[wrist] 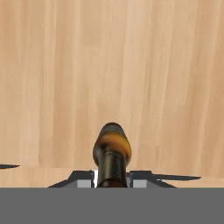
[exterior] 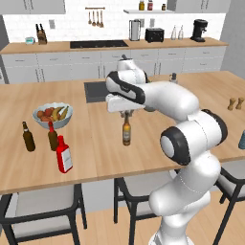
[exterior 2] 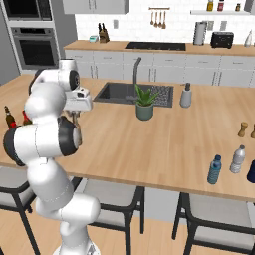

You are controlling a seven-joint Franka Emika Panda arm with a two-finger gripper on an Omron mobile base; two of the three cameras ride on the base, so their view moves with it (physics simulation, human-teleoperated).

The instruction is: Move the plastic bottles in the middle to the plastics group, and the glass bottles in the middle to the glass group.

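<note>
A fruit bowl point(exterior: 52, 115) sits near two dark brown bottles.

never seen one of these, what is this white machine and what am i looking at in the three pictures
It is a white robot arm with a two-finger gripper, working at a wooden kitchen island. Two pictures come from cameras behind the arm, to its left and right; the third looks down along the gripper itself. The gripper is shut on the neck of a slim amber-brown glass bottle with a pale label. Over at one side stand a red square-shouldered bottle with a white label, two dark brown bottles and a fruit bowl. At the other end are a pale-blue plastic water bottle and a clear one.
</note>
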